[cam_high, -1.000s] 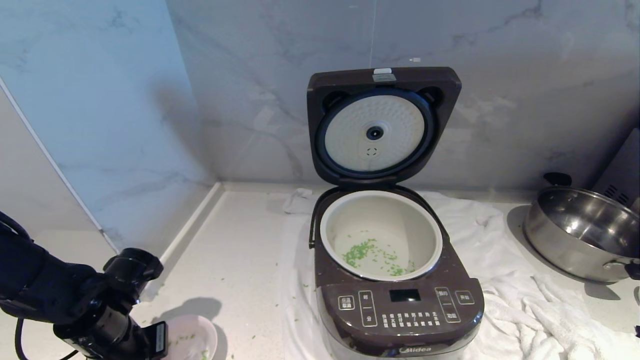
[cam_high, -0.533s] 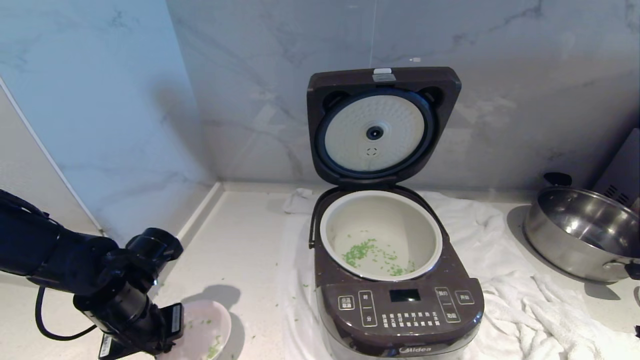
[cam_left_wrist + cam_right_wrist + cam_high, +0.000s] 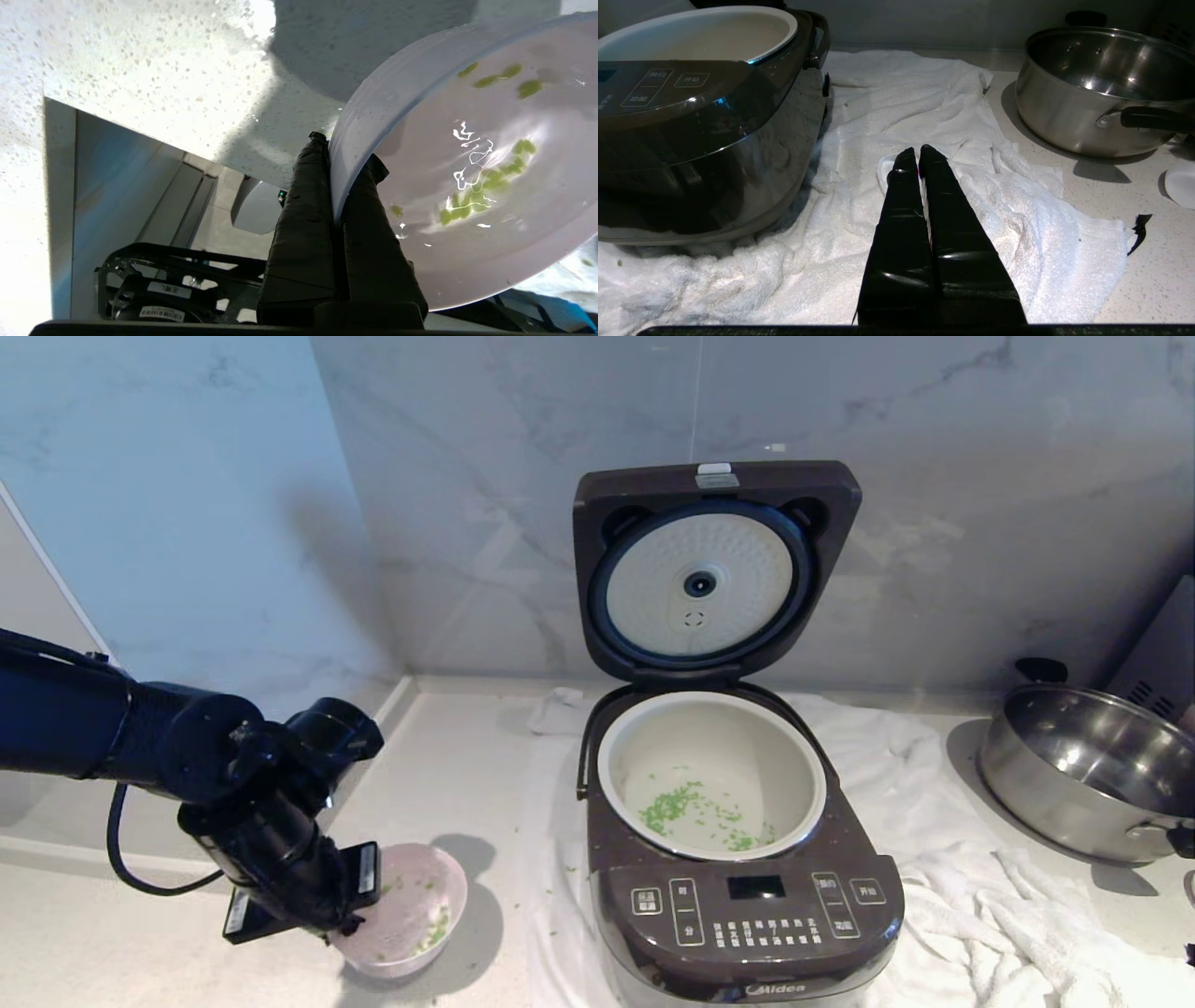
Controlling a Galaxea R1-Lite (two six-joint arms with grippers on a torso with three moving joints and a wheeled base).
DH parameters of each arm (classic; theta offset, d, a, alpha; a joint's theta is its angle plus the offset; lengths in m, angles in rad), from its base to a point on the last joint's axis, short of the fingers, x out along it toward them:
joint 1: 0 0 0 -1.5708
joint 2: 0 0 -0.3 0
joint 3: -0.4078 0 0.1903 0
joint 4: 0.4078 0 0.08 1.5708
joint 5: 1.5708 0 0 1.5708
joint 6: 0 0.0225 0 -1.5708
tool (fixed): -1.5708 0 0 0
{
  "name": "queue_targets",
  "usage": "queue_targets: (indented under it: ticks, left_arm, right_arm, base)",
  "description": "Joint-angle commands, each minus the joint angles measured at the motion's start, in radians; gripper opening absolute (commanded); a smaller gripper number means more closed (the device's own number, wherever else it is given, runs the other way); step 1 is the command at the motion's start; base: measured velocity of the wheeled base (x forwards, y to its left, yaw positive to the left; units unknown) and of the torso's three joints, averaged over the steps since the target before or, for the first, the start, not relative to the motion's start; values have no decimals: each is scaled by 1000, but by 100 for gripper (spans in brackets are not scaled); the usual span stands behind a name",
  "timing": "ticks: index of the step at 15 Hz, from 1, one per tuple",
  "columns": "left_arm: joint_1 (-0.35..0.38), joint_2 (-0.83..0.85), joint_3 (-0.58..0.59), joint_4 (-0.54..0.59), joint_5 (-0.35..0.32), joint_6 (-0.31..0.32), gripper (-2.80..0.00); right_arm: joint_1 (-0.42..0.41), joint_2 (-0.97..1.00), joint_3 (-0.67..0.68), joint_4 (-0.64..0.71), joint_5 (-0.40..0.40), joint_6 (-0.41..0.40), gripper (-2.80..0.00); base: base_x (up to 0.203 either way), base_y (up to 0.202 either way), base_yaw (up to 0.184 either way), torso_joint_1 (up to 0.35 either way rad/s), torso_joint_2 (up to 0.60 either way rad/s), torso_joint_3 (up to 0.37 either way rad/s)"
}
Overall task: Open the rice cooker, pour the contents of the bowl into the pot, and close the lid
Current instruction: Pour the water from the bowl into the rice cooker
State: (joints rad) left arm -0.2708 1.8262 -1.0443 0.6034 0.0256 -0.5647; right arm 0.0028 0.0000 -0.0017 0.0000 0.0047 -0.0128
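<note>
The rice cooker [image 3: 747, 915] stands on a white towel with its lid [image 3: 717, 485] raised, white dimpled underside facing me. Its cream pot [image 3: 709, 737] has green contents [image 3: 681, 807] scattered on the bottom. To the cooker's left, my left gripper [image 3: 358, 919] is shut on the near-left rim of the pale pink bowl [image 3: 415, 915], holding it just above the counter. In the left wrist view one finger sits outside the bowl [image 3: 467, 242] and one inside, and a few wet green bits [image 3: 481, 186] cling there. My right gripper [image 3: 920, 154] hangs shut over the towel, empty.
A steel pan [image 3: 1083, 775] with black handles sits at the right on the counter, right of the crumpled towel [image 3: 980, 915]. Marble walls meet in a corner behind the cooker. Stray green bits dot the counter [image 3: 448, 784] between bowl and cooker.
My left arm has risen and swung right toward the cooker, carrying the bowl from the frame's bottom edge into full view. Cooker, pot and right arm are unchanged.
</note>
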Motion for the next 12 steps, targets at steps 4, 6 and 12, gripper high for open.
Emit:
queue_targets:
  ticks: [4,6,12]
  left_arm:
    - [-23,39,-227,157,-1,-5,-280]
    - [-38,63,-302,208,-1,-6,-280]
    - [-50,127,-486,311,-10,-7,-280]
  right_arm:
    - [0,0,0,0,0,-1,-280]
    - [0,0,0,0,0,-1,-280]
    - [0,0,0,0,0,-1,-280]
  base:
    - [0,0,0,0,0,0]
    - [0,0,0,0,0,0]
    - [0,0,0,0,0,0]
